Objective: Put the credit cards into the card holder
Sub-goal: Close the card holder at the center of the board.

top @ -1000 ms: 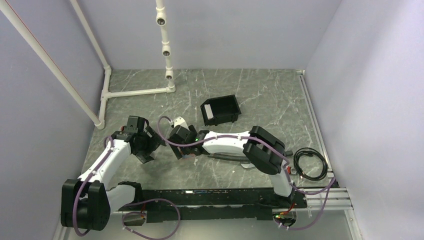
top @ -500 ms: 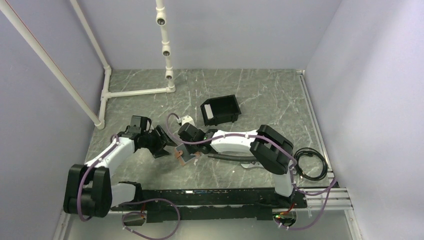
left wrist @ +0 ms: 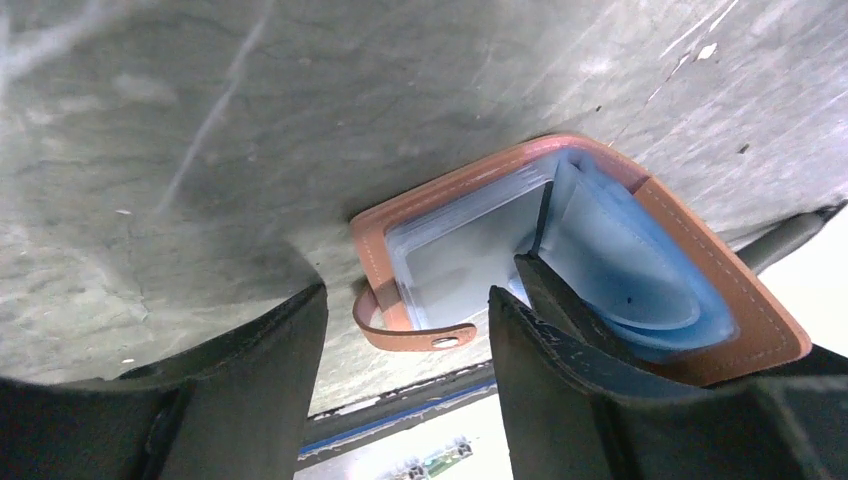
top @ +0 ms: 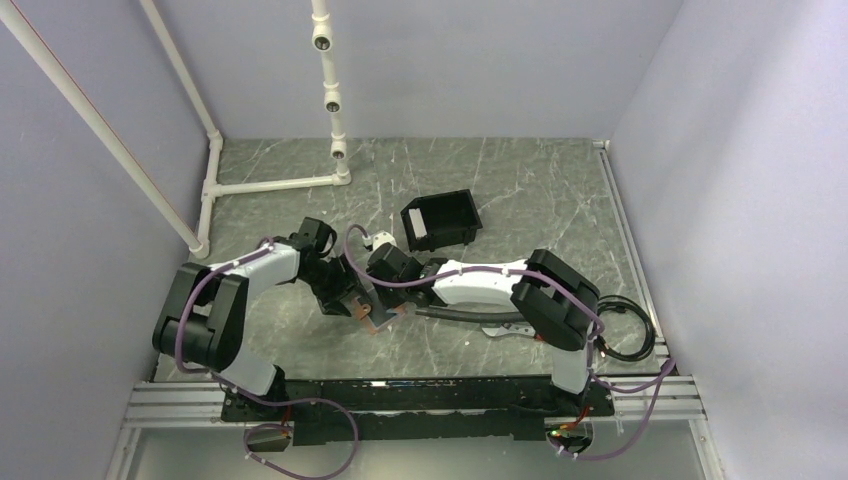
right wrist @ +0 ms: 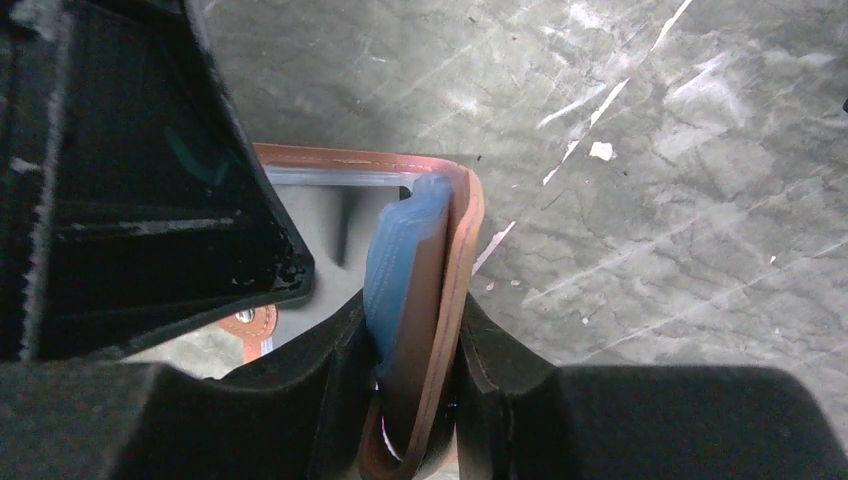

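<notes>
While the left gripper [left wrist: 412, 300] is closing its fingers at the card holder [left wrist: 465, 245], one finger is sitting beside the strap [left wrist: 405, 335] and the other is reaching into the fold. The card holder is lying half open on the table [left wrist: 200, 150], one flap flat. The right gripper [right wrist: 412, 325] is pinching the raised flap, light blue pockets included.
</notes>
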`<state>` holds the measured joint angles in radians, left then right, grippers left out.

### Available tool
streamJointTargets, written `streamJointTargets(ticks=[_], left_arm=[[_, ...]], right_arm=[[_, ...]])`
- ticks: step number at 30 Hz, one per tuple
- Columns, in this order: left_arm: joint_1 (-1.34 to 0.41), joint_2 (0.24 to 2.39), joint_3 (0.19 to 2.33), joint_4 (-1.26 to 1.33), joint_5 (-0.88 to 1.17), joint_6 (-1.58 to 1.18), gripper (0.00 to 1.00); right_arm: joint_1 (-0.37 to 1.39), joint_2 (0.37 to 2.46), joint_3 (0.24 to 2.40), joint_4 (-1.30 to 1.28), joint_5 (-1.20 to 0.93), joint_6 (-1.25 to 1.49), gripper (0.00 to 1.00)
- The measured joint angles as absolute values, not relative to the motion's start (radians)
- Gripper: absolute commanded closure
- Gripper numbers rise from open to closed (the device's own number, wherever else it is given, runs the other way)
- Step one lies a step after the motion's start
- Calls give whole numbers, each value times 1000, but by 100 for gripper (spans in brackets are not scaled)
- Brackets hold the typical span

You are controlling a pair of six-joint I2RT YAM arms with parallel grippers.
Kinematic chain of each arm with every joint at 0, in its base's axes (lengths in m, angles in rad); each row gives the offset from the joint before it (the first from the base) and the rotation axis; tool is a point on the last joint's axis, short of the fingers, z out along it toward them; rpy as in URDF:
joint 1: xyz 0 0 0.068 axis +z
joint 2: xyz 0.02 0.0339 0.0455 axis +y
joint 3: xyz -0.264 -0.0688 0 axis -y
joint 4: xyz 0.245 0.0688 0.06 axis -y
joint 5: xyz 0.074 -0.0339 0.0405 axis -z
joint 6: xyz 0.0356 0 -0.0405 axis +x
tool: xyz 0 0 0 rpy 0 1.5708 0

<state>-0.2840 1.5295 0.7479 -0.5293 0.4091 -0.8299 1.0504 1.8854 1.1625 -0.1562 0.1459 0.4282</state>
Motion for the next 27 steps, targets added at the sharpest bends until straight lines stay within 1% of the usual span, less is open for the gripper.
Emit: streamJointTargets(ticks=[1, 3, 7, 10, 11, 13, 15, 20, 24, 27], left_arm=[[-294, 1534, 759, -538, 402, -828, 33], [-318, 1548, 782, -554, 387, -822, 36], [-336, 1548, 778, -546, 391, -807, 53], [-336, 1495, 716, -511, 392, -806, 62], [-337, 1476, 698, -512, 391, -808, 64], [-339, 1437, 668, -513, 387, -806, 68], [-339, 1411, 651, -512, 385, -806, 69], [-339, 1340, 599, -490, 369, -813, 70], [-339, 1266, 553, -473, 348, -825, 72], [-339, 1211, 517, -457, 333, -834, 73]], right_arm=[[1049, 1882, 1159, -155, 144, 427, 68], [1048, 1880, 1153, -150, 141, 426, 68], [1044, 1879, 1150, -147, 128, 426, 64], [1036, 1874, 1150, -149, 105, 424, 55], [1034, 1871, 1150, -151, 93, 421, 49], [1031, 1860, 1150, -159, 60, 414, 41], [1028, 1850, 1151, -167, 20, 403, 36], [1021, 1846, 1181, -217, -125, 369, 29], [1019, 1846, 1191, -233, -222, 362, 26], [1014, 1846, 1191, -237, -294, 365, 26]])
